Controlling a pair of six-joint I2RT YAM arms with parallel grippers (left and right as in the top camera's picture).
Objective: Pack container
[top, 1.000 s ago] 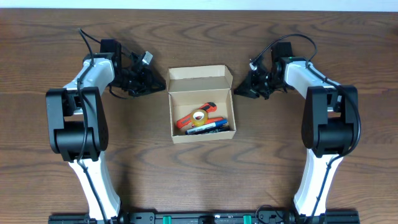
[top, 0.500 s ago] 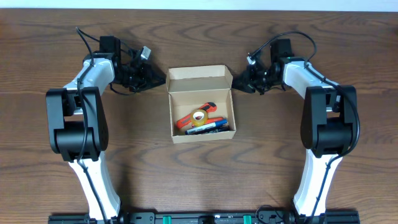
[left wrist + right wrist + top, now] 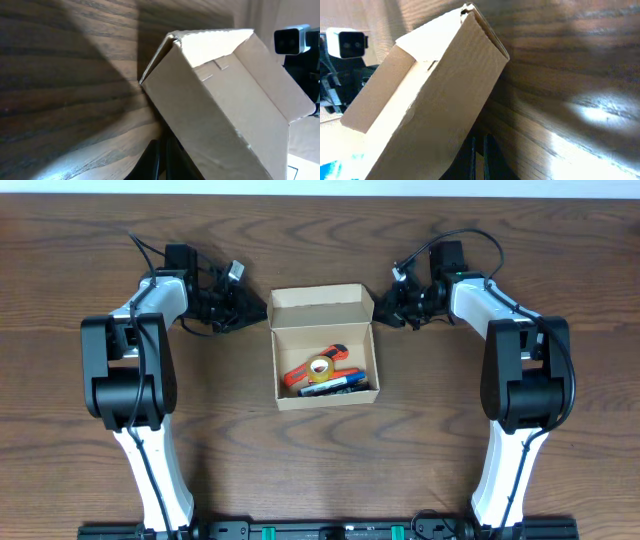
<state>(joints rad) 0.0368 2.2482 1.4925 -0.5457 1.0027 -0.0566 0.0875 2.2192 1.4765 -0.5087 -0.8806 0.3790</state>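
The tan cardboard container stands open at the table's middle, its flap lid upright at the back. Inside lie an orange tool, a roll of tape and marker pens. My left gripper is shut, its tips by the box's back left corner. My right gripper is shut by the back right corner. The left wrist view shows the box's outer wall right beside my closed fingers. The right wrist view shows the wall beside my fingers.
The brown wooden table stretches all round the box. Both arm bases stand at the front edge, left and right. Cables loop above each wrist.
The right gripper has moved a little back and left, closer to the box's back right corner. The left gripper has shifted slightly back. The box has not moved.
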